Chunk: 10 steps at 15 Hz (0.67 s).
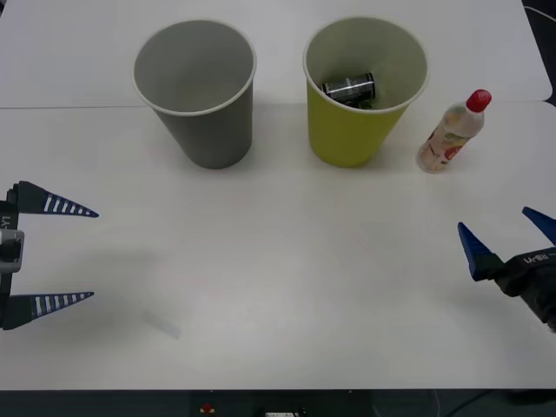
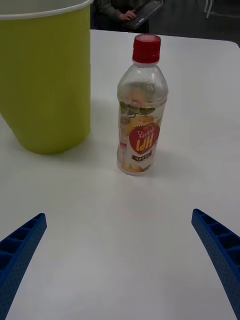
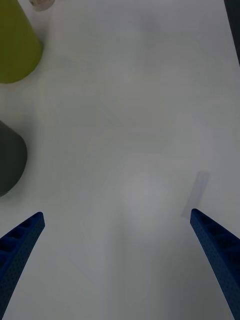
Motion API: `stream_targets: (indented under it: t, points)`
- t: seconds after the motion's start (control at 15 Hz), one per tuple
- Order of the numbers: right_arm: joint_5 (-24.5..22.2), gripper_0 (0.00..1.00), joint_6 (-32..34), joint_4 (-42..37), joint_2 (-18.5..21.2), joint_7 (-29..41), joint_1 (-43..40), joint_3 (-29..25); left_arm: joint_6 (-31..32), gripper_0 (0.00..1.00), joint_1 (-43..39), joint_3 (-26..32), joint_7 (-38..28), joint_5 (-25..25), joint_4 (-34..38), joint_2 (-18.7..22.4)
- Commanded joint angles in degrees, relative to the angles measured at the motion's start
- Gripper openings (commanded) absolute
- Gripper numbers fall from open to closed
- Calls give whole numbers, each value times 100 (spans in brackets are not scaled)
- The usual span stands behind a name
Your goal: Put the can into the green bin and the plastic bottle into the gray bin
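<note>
The left tool (image 1: 74, 254) is hovering wide open and empty at the left edge of the white tabletop (image 1: 287, 287), near the gray bin (image 1: 198, 91), which is standing beside the green bin (image 1: 360, 87). The can (image 1: 349, 88) is lying inside the green bin, and the plastic bottle (image 1: 450, 133) is standing just right of it. The right tool (image 1: 504, 230) is moving spread open and empty near the right edge, facing the bottle.

can (image 1: 350, 88): lower part hidden behind the front wall of the green bin (image 1: 347, 130); its markings too small to read
green bin: rim and one side cut off in the right wrist view
gray bin (image 3: 10, 157): just a dark sliver at the left wrist view's edge
right gripper (image 1: 512, 239): body cut off at the front view's right edge
plastic bottle (image 2: 141, 107): small label print unreadable
</note>
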<state>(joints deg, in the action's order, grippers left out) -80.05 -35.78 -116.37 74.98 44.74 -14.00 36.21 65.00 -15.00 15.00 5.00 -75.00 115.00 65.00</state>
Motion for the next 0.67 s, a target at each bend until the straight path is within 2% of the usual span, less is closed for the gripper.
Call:
stream_targets:
  t: [0.07,0.33,0.67]
  points:
    - [-354,100,-386,721,-344,544,758,765,0,100,0,0,0,0,0,0]
    - [-591,100,-720,1565,-836,1054,1576,1397,0,100,0,0,0,0,0,0]
    - [-758,100,-720,2250,-1363,1054,2024,1468,0,100,0,0,0,0,0,0]
